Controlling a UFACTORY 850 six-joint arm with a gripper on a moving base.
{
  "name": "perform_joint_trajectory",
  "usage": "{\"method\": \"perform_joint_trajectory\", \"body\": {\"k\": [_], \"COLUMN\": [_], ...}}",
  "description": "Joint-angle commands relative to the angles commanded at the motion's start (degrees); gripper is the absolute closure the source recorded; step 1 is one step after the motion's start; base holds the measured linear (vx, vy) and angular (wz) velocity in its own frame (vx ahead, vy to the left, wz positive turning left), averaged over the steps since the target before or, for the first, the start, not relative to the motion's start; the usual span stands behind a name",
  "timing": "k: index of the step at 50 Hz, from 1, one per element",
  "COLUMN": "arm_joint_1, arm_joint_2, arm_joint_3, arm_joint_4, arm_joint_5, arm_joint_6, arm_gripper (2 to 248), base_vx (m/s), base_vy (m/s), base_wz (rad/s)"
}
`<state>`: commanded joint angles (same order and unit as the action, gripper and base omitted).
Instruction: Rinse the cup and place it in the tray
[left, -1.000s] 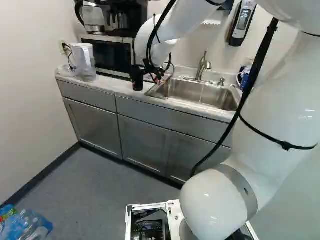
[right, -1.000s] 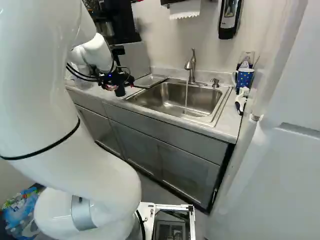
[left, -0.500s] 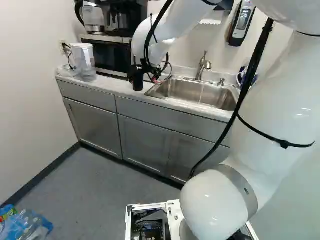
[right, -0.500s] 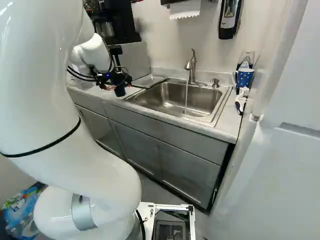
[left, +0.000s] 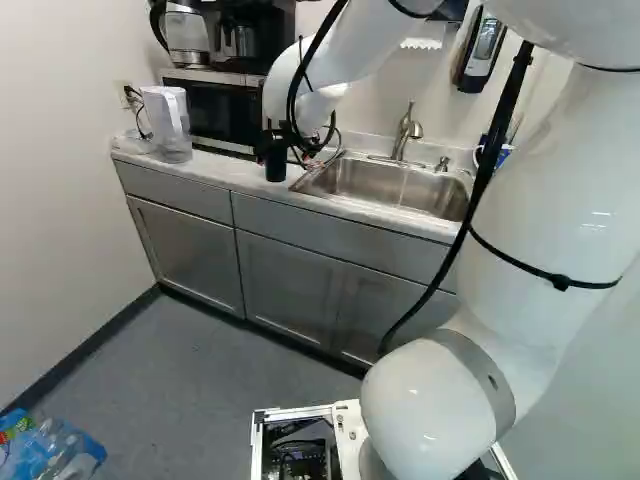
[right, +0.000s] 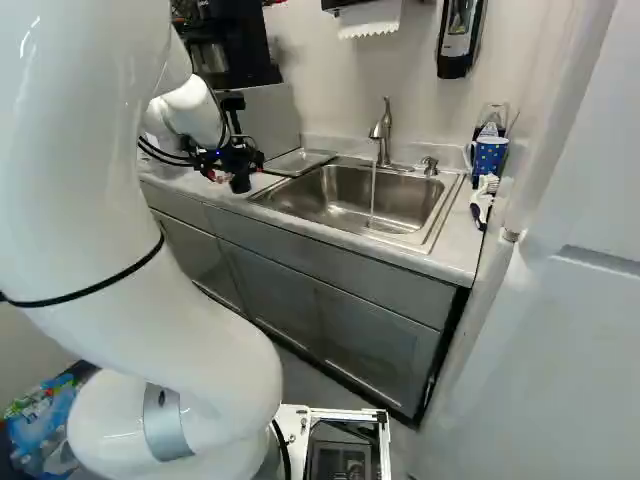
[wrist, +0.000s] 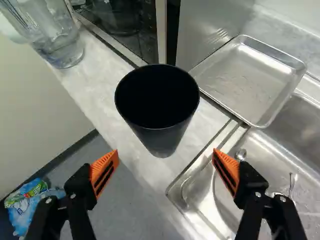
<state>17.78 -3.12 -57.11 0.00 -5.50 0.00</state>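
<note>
Standing on the counter (wrist: 95, 82) near the tray (wrist: 245, 82), black cup (wrist: 157, 112) is faced by the gripper (right: 233, 162), fingers spread apart. Water (right: 372, 192) is being run from faucet (right: 383, 130) into sink (right: 325, 199).

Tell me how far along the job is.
Water runs into the sink, so the faucet looks ready. Nothing is in hand: the open gripper faces the black cup on the counter. Gripping, probably rinsing, and placing in the tray remain; no rinse shows.
</note>
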Motion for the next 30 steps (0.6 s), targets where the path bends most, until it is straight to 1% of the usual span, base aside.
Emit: {"method": "perform_joint_trajectory", "body": {"k": [11, 30], "arm_joint_1": [0.06, 0.44], "arm_joint_2": [-0.92, -1.13], "arm_joint_3": [0.52, 2.83], "arm_joint_4": [0.00, 0.00], "arm_joint_5": [3.49, 10.03], "arm_joint_6": [0.00, 0.00], "arm_gripper": [3, 3], "base_vx": [0.000, 0.000], "base_vy": [0.000, 0.000], "base_wz": [0.000, 0.000]}}
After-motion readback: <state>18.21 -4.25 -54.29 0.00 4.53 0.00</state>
